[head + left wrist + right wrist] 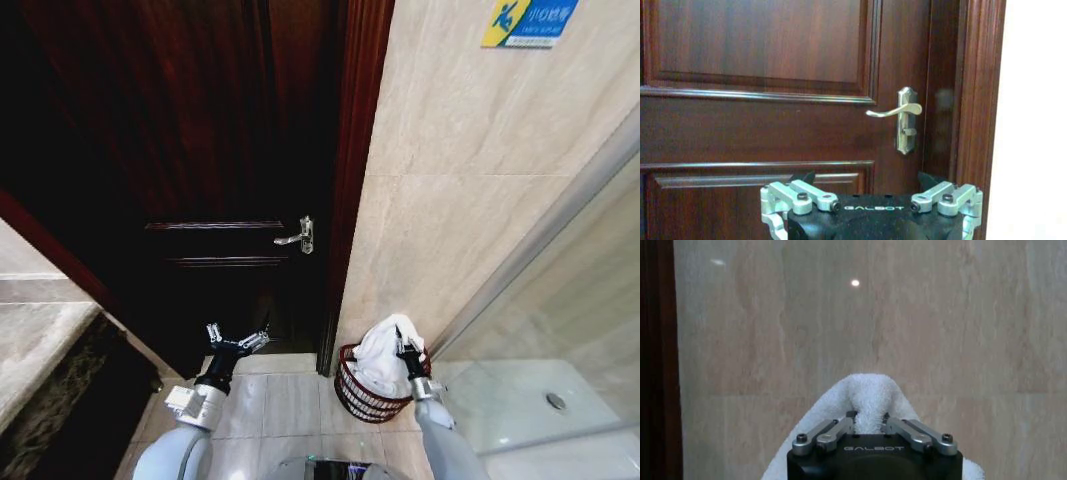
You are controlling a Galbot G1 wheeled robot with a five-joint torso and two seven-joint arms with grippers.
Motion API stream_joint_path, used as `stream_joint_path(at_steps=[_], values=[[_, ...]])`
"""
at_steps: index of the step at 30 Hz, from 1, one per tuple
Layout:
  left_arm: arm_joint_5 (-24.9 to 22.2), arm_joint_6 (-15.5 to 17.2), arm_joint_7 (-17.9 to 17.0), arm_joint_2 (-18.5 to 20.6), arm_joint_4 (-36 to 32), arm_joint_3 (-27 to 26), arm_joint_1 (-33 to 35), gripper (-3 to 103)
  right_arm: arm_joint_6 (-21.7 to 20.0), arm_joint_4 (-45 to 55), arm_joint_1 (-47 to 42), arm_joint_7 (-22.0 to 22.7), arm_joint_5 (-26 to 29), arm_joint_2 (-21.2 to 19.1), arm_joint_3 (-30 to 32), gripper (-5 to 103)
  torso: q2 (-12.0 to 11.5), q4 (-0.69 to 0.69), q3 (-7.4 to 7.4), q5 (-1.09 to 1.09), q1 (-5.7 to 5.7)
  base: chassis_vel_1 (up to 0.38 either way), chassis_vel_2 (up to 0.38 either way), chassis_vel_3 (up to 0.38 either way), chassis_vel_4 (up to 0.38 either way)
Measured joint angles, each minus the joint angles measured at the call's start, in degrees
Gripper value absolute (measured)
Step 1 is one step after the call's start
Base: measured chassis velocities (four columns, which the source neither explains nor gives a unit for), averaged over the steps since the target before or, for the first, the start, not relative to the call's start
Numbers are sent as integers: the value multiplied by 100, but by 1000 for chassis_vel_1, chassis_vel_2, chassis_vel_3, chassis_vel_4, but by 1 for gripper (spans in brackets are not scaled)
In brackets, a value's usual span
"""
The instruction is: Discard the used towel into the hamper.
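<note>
Now the right arm reaches forward and down, and its right gripper (400, 336) is closed on a fold of the white towel (380, 360) – in the right wrist view the two fingers (833, 432) pinch the raised ridge of cloth. The towel hangs over and partly inside the hamper (362, 398), which stands on the floor beside the door frame (352, 180). The left gripper (237, 338) is held out toward the dark door (773, 100), fingers spread wide – holding nothing.
</note>
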Motion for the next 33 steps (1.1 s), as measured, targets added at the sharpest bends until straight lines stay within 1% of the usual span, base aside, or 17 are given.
stream_joint_path(at_steps=[8, 11, 16, 20, 22, 23, 26, 27, 30, 31, 33], values=[[0, 0, 0, 0, 0, 0, 0, 100, 0, -460, 136, -65, -104, 49, 21, 10, 0, 0, 0, 0, 0, 0, 0, 0, 0], [0, 0, 0, 0, 0, 0, 0, 100, 0, -783, 240, -120, -92, 69, 30, 10, 0, 0, 0, 0, 0, 0, 0, 0, 0], [0, 0, 0, 0, 0, 0, 0, 100, 0, -985, 322, -195, -125, 84, 50, 10, 0, 0, 0, 0, 0, 0, 0, 0, 0], [0, 0, 0, 0, 0, 0, 0, 100, -1, -1148, 367, -148, -333, 91, 88, 10, 0, 0, 0, 0, 0, 0, 0, 0, 0], [0, 0, 0, 0, 0, 0, 0, 100, -113, -1145, 347, 31, -522, 96, 95, 10, 0, 0, -1, -1, 0, 0, 0, 0, 0], [0, 0, 0, 0, 0, 0, 0, 100, -113, -1145, 347, 31, -522, 96, 95, 10, 0, 0, -1, -1, 0, 0, 0, 0, 0], [0, 0, 0, 0, 0, 0, 0, 100, -363, -1133, 298, 207, -788, 80, 110, 10, 0, 0, 0, 1, 0, 0, 0, 0, 0], [0, 0, 0, 0, 0, 0, 0, 100, -363, -1133, 298, 207, -788, 80, 110, 10, 0, 0, 0, 1, 0, 0, 0, 0, 0], [0, 0, 0, 0, 0, 0, 0, 100, -625, -1134, 243, 220, -831, 34, 113, 10, 0, 0, -1, 0, -1, 0, 0, 0, 0], [0, 0, 0, 0, 0, 0, 0, 100, -625, -1134, 243, 220, -831, 34, 113, 10, 0, 0, -1, 0, -1, 0, 0, 0, 0], [0, 0, 0, 0, 0, 0, 0, 100, -831, -1147, 214, 192, -817, 11, 108, 10, 0, -1, -1, 0, -2, 0, 0, 0, 0]])
